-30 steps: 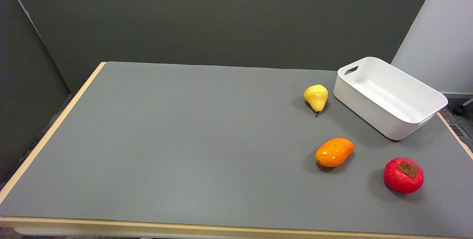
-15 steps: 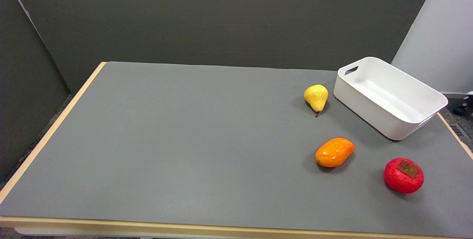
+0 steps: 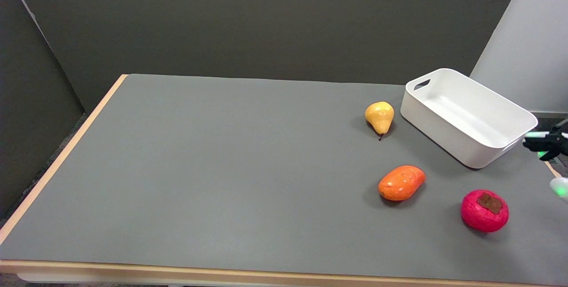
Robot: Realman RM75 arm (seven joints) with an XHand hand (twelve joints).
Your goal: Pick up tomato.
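Squat red tomato [image 3: 484, 211] with a brown cap sits on the grey mat [image 3: 222, 167] (matte, smooth). Right hand [image 3: 550, 143] barely pokes in at the edge, its grip open.

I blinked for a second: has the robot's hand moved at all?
Yes. The right hand has come into view at the right edge, beside the white bin; earlier it was absent.

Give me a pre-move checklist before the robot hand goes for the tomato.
1. Tomato located, near the table's right edge: ok.
2. Tomato free of neighbours, apart from the orange fruit and white bin: ok.
3. Tomato resting on the grey table, nothing on top: ok.
4. Robot hand in view at the right edge, only partly: ok.
5. Robot hand's fingers apart and holding nothing: ok.
6. Path from the hand to the tomato unobstructed: ok.
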